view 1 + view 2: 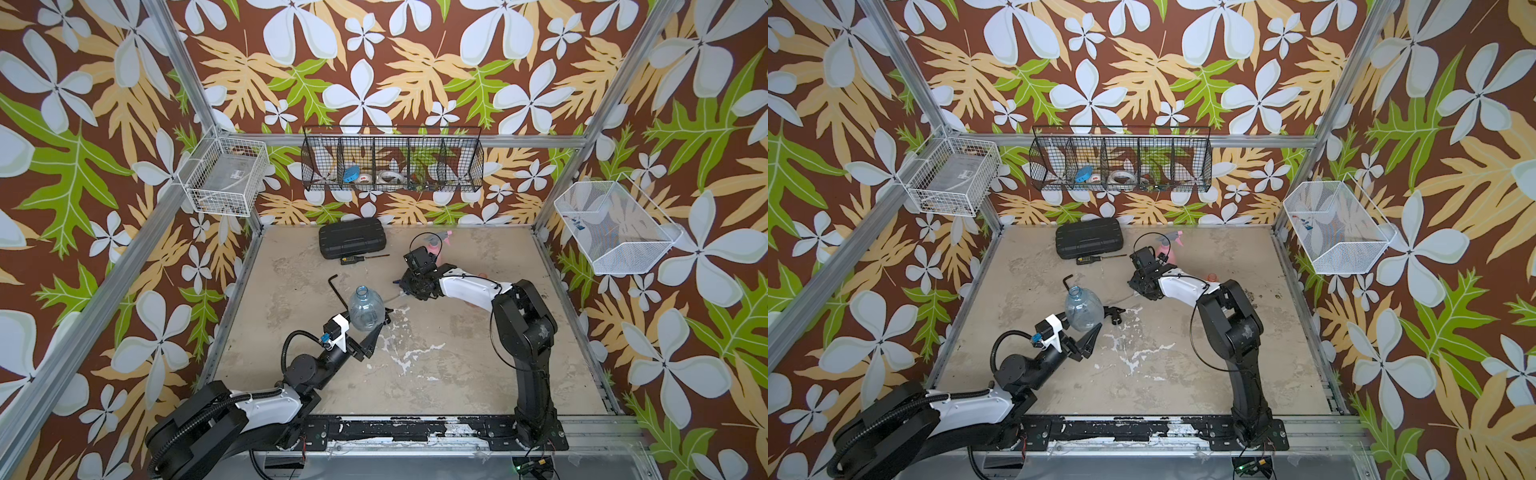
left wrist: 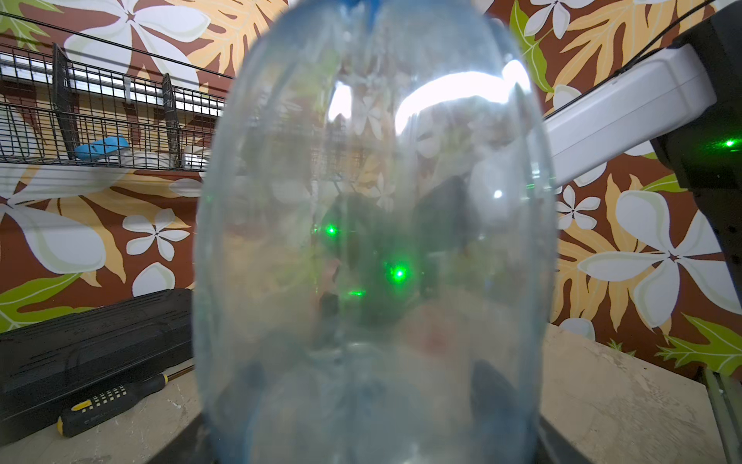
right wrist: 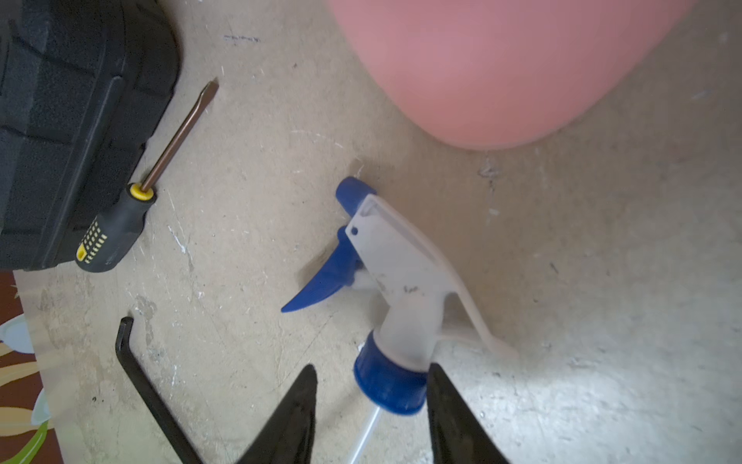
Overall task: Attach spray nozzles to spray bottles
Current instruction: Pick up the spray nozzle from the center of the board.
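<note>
My left gripper [image 2: 373, 385] is shut on the clear bluish spray bottle [image 1: 365, 309], which fills the left wrist view; its fingers [image 2: 490, 389] show dimly through the plastic. The bottle's open neck tilts away from the arm. A white and blue spray nozzle [image 3: 401, 273] lies on the table. My right gripper [image 3: 373, 367] stands open over its blue collar, with one finger touching the collar and the other apart from it. The pink bottle [image 3: 502, 60] stands just beyond, a pink and grey nozzle [image 1: 1177, 237] on top. A black nozzle [image 1: 1115, 311] lies beside the clear bottle. An orange bottle [image 1: 1212, 276] peeks out behind the right arm.
A black ribbed case [image 1: 351, 237] sits at the back of the table [image 1: 436, 374], with a black and yellow screwdriver [image 3: 132, 217] in front of it. A black hex key [image 3: 148, 385] lies near the right gripper. Wire baskets [image 1: 392, 160] hang on the walls.
</note>
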